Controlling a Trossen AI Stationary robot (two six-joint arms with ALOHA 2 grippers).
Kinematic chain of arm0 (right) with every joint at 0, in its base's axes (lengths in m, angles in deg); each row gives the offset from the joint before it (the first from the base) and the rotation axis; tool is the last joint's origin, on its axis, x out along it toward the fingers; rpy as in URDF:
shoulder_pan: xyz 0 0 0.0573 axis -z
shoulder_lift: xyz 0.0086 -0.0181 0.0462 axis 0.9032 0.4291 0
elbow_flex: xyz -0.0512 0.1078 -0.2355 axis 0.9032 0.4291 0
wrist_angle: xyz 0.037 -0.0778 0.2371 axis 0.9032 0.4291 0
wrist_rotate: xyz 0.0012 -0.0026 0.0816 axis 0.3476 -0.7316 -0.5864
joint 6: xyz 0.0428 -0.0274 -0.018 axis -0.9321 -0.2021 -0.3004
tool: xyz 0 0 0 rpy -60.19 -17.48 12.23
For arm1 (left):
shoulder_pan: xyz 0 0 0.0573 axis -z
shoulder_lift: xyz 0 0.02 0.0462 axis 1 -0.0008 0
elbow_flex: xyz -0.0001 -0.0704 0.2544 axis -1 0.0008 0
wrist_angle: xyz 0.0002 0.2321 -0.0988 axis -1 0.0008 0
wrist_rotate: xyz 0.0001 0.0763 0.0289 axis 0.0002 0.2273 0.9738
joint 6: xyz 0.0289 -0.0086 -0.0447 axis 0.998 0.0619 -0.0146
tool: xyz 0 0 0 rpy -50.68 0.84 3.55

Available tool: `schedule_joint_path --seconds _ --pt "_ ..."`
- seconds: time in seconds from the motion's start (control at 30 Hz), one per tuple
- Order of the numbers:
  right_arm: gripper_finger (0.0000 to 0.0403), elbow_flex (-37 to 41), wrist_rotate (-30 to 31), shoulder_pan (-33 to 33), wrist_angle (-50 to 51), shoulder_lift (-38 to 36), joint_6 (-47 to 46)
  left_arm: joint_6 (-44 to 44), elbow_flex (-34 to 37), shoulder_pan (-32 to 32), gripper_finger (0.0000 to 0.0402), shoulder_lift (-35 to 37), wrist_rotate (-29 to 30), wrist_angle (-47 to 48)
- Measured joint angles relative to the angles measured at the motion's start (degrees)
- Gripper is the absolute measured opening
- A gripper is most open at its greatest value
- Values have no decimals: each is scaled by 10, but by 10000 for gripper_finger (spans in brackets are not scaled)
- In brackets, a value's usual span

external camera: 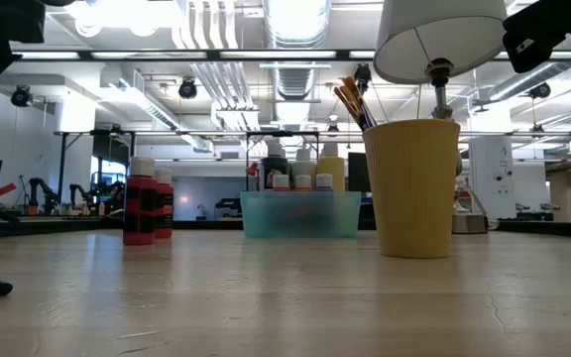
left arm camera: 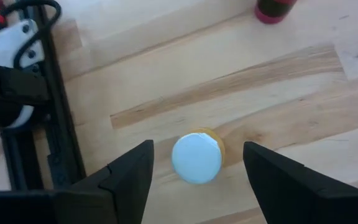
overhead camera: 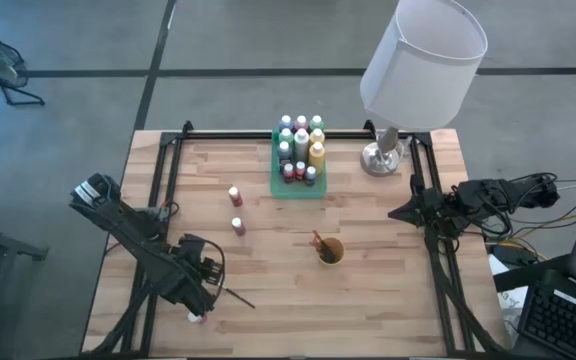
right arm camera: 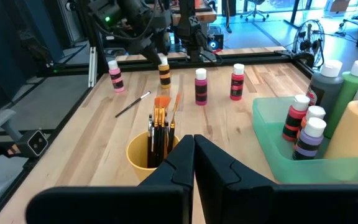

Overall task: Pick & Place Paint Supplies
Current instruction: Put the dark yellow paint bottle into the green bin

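**Inspector:** Report the left gripper [left arm camera: 197, 165].

**Assistant:** It hangs near the tabletop's [overhead camera: 268, 300] front-left corner, fingers spread wide. Between them, untouched on either side, stands a small yellow paint bottle with a pale round cap [left arm camera: 197, 157], upright on the wood.

**Inspector:** And the right gripper [right arm camera: 193, 144]?

**Assistant:** Parked at the right edge of the light wooden tabletop, fingers pressed together, holding nothing.

**Inspector:** Where are the other supplies?

**Assistant:** Two small red bottles with pale caps [overhead camera: 235, 196] [overhead camera: 238, 226] stand upright left of centre, near each other but apart. A pink bottle [right arm camera: 115, 75] stands just beside the yellow one, close to the front edge. One thin dark-handled paintbrush [overhead camera: 236, 297] lies flat near the front edge, beside the left gripper. Several more brushes [right arm camera: 159, 127] stand bristles-up in the small orange-yellow cup [overhead camera: 329, 251], right of centre.

**Inspector:** The tray?

**Assistant:** The translucent green rectangular tray [overhead camera: 280, 185] sits at the middle of the far edge, holding many upright bottles: green, white, yellow, red, purple. A white-shaded table lamp [overhead camera: 420, 60] stands near the far-right corner.
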State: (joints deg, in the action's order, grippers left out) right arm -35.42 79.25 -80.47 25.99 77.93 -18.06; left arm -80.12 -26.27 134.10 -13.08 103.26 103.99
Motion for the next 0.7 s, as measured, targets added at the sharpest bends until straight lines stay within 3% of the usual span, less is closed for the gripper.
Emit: schedule_joint_path --seconds 0.4,0.7 --pt "8 0 0 0 0 0 0 -9 24 -1 246 0 -12 -22" --pt "8 0 0 0 1 0 0 -10 24 -1 197 0 -12 -24"
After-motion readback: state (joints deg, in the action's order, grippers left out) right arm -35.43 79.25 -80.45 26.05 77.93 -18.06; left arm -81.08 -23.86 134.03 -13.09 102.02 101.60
